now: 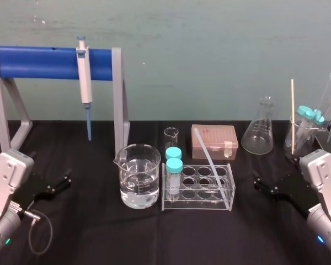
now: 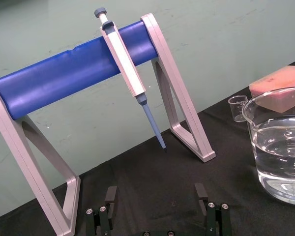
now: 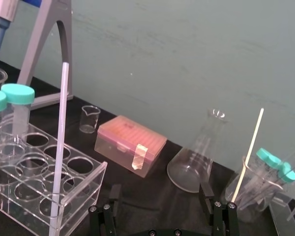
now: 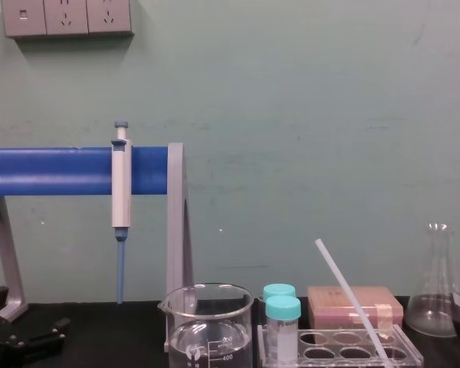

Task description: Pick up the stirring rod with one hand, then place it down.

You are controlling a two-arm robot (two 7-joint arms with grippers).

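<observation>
Well, left tool (image 1: 67, 182) and right tool (image 1: 257, 185) gape wide, empty.

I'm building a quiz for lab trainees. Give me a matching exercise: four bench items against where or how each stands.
1 stirring rod
2 pipette
3 large beaker
4 pink box

A hangs from the blue bar
B holds clear liquid
C leans in the tube rack
D sits behind the tube rack

Pairs: 1-C, 2-A, 3-B, 4-D
</observation>
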